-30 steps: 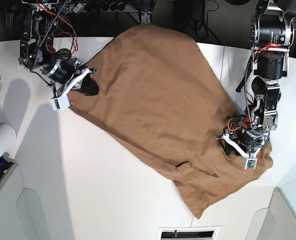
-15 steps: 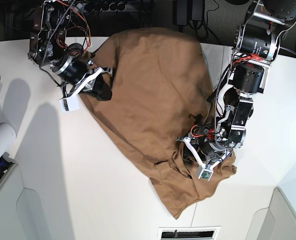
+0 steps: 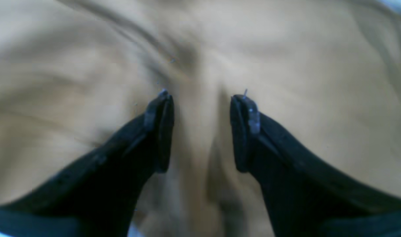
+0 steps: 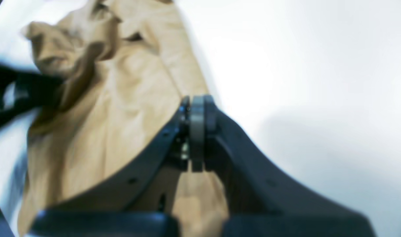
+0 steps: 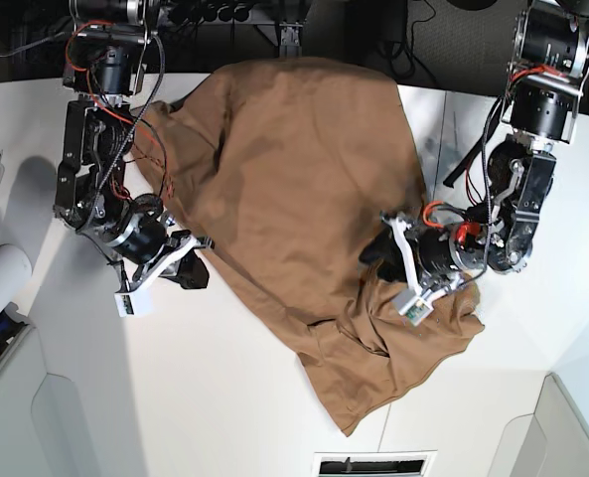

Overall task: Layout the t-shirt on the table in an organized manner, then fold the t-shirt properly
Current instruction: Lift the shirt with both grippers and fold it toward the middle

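shirt (image 5: 294, 189) lies rumpled across the table (image 5: 175, 397), from its near hem to the far edge. right gripper (image 5: 193, 275), at the left, is shut and empty in the air by the shirt's left edge. left gripper (image 5: 373, 248), at the right, has jaws apart above the cloth.

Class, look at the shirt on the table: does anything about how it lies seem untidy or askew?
Yes. The t-shirt lies diagonally on the table, bunched into folds near the left pincer, not spread flat.
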Available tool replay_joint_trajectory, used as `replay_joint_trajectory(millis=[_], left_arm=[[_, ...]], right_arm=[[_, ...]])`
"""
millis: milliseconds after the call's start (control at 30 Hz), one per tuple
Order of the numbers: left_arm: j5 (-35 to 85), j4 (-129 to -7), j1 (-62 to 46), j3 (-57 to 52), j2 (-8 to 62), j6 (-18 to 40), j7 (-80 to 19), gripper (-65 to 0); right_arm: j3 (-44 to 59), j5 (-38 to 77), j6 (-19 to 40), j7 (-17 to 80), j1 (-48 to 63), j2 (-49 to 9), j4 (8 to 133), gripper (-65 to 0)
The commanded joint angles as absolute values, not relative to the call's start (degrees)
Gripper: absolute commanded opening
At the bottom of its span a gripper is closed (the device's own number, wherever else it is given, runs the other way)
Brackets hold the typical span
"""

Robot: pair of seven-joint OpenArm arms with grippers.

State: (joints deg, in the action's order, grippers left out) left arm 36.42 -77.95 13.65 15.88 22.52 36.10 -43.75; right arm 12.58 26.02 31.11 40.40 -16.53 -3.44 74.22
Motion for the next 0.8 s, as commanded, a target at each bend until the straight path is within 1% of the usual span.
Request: replay_joint_trajectory(millis=[0,67,267,367,567,667,767], left_arm=[[38.8,-80.3,14.0,15.4,23.0,37.9,-42.8,-35.0],[40.1,-82.6,11.0,15.4,23.0,39.2,-43.2,-35.0],[40.5,-87.0,3.9,15.4,23.0,39.3,-43.2,-35.0],[40.5,-87.0,2.7,15.4,23.0,39.3,-43.2,-35.0],[39.9,-87.0,0.6,15.4,22.9,39.3,-43.2,-35.0],[37.2,-87.0,0.5,15.4,22.9,39.3,-43.4,-35.0],[32.6,-86.9,0.7,15.4,22.9,39.2,-43.3,-35.0]], right_arm=[[12.6,26.9,31.6,38.7,-19.5,-3.6,73.0,-65.0],[12.6,26.9,31.7,37.6,-22.3,-3.6,68.8,-65.0],[11.0,26.9,31.9,37.3,-27.0,-3.6,62.8,-65.0],[8.1,26.6,31.9,36.7,-27.6,-3.6,62.2,-65.0],[0.8,21.6,31.7,36.2,-27.6,-3.7,60.1,-65.0],[-1.6,18.9,31.7,36.2,-27.4,-4.2,58.1,-65.0],[-2.1,19.5,31.5,36.3,-26.6,-6.5,58.0,-65.0]])
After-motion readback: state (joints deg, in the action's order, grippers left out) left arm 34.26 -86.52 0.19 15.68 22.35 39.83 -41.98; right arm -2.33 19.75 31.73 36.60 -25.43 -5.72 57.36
